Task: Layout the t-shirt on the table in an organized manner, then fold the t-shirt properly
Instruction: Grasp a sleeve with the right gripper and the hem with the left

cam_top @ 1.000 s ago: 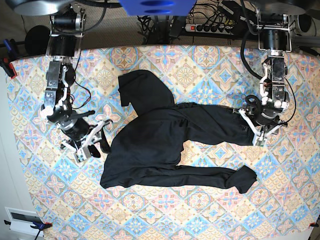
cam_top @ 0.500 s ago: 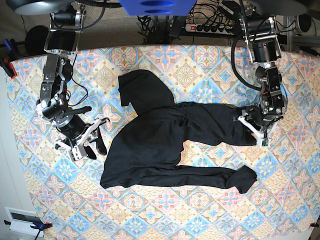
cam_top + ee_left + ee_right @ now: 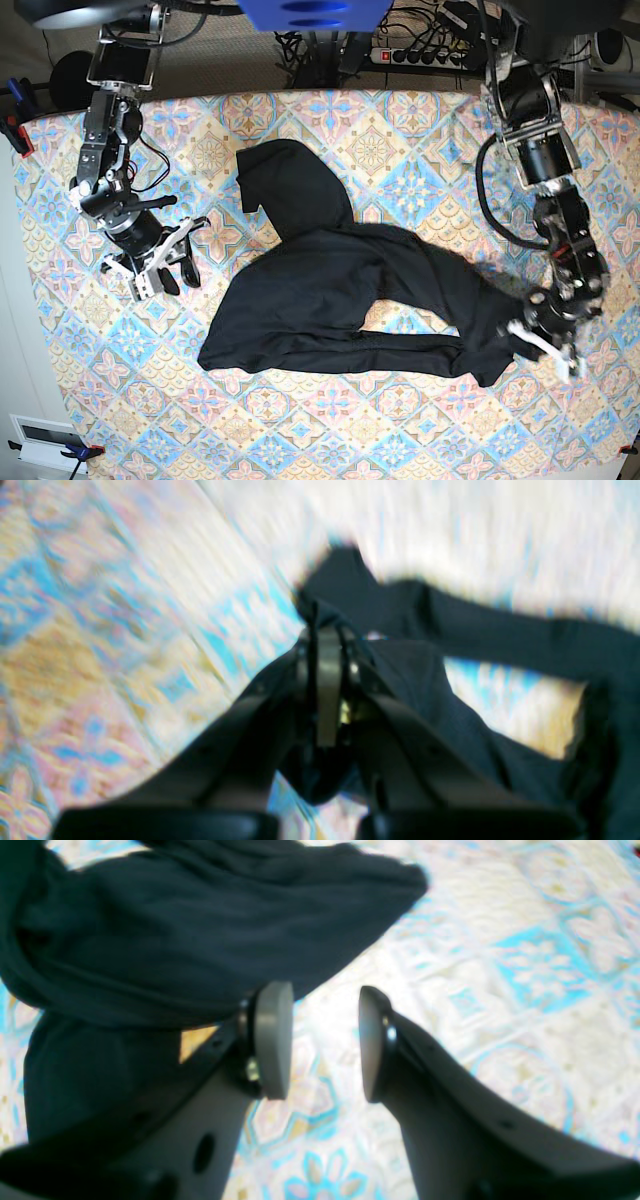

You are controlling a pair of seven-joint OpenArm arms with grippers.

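Dragged toward the near edge, one sleeve of the black t-shirt [image 3: 330, 290] now trails behind the left gripper [image 3: 540, 345], whose fingers [image 3: 327, 680] are clenched on the fabric (blurred). Body crumpled mid-table [image 3: 420, 130]. Right gripper [image 3: 165, 268] hangs released beside it.

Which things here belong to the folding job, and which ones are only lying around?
Belong to the job:
- t-shirt, black and crumpled
- table with patterned cloth
- left pincer, shut on the t-shirt
- right pincer, open, holding nothing

Just lying about:
- power strip by a corner of the table
- cables beside it
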